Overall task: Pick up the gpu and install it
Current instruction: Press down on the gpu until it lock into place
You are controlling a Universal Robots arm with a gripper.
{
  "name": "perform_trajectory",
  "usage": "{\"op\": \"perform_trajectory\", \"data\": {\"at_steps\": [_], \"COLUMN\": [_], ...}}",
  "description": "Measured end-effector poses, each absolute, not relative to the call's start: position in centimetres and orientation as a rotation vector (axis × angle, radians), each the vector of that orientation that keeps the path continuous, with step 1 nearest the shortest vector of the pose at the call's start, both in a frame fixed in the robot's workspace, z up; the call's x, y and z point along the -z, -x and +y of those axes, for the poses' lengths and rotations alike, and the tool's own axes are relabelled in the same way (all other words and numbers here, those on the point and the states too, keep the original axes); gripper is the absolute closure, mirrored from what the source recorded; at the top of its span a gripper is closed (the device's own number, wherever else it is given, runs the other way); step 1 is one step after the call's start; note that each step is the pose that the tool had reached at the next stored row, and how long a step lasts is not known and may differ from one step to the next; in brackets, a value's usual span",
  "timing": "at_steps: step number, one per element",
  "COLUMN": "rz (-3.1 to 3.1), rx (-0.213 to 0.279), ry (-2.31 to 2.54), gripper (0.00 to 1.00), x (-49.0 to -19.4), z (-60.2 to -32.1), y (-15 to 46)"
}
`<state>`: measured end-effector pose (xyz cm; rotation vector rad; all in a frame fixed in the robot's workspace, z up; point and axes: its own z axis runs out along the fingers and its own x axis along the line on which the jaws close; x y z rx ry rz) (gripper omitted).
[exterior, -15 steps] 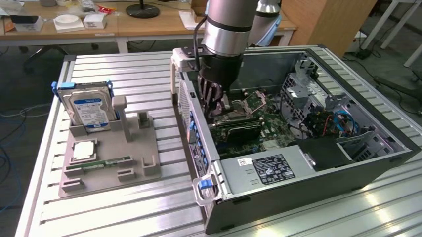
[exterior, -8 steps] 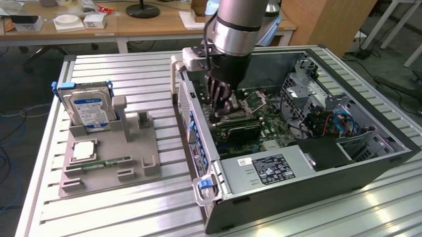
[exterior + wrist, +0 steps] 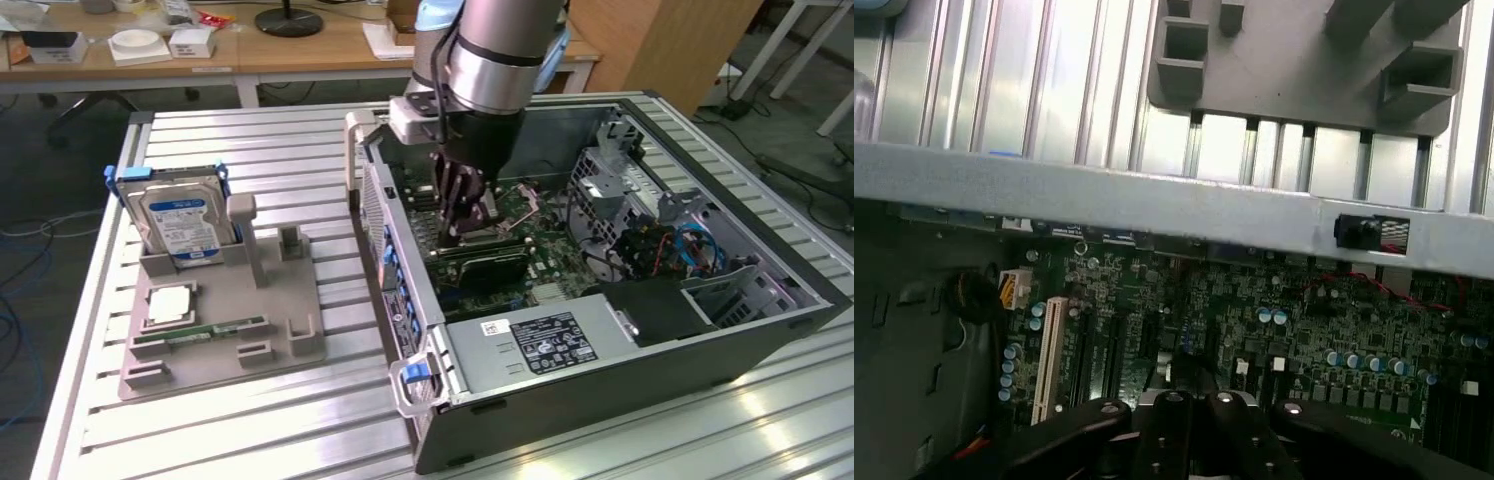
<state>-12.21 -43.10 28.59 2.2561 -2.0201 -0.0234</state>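
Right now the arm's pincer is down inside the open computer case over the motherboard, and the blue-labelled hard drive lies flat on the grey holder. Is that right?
Not quite. In the exterior view the hard drive stands upright on its edge in the grey holder, not flat. The rest holds: the pincer is down inside the open computer case, over the motherboard.

Nothing legible from where I stand — the hard drive point(image 3: 183, 222) label and power supply point(image 3: 547, 345) sticker show print too small to read.
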Motion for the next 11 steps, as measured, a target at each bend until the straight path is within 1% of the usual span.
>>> {"op": "perform_trajectory", "data": {"at_steps": [11], "rz": [-2.02], "rx": [0.02], "ry": [-2.26], "gripper": [0.9], "x": [-28.29], "z": [-42.99], "y": [11.37]}}
